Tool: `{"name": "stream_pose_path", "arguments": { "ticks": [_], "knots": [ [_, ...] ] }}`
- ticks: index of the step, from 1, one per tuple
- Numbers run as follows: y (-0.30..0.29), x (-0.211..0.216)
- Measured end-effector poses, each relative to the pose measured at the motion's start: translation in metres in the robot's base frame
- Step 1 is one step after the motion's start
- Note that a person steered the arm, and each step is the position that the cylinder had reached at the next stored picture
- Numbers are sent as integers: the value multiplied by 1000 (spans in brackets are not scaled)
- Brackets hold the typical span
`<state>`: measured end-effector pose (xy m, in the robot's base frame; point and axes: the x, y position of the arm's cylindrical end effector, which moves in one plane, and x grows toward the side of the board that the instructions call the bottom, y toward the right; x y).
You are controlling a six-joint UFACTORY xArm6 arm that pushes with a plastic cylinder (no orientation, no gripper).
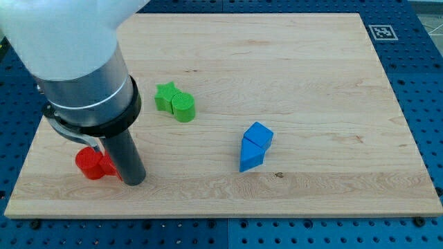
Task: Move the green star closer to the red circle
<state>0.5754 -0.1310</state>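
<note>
At the view's lower left, my tip [133,181] touches the red star [88,164], well apart from the green star [165,95]; we carry no gripper, holding nothing; the star looks light and rigid, so we judge a push on its upper right face best, since the green cylinder [183,107] touches it

Board [291,76] pale wood, smooth, grain visible; blue blocks [255,146] matt plastic; rod [124,155] dark, slightly glossy.

Looking like a robotics lab bench: wooden board [291,62] sitting on blue perforated mounting plate [422,83], fiducial marker tag [381,32] showing at the board's top-right corner.
</note>
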Motion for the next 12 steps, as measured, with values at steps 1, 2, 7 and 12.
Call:
{"name": "stream_pose_path", "arguments": {
  "ticks": [1,2,7,12],
  "knots": [
    [6,0],
    [30,-10],
    [112,-91],
    [51,-197]
  ]
}}
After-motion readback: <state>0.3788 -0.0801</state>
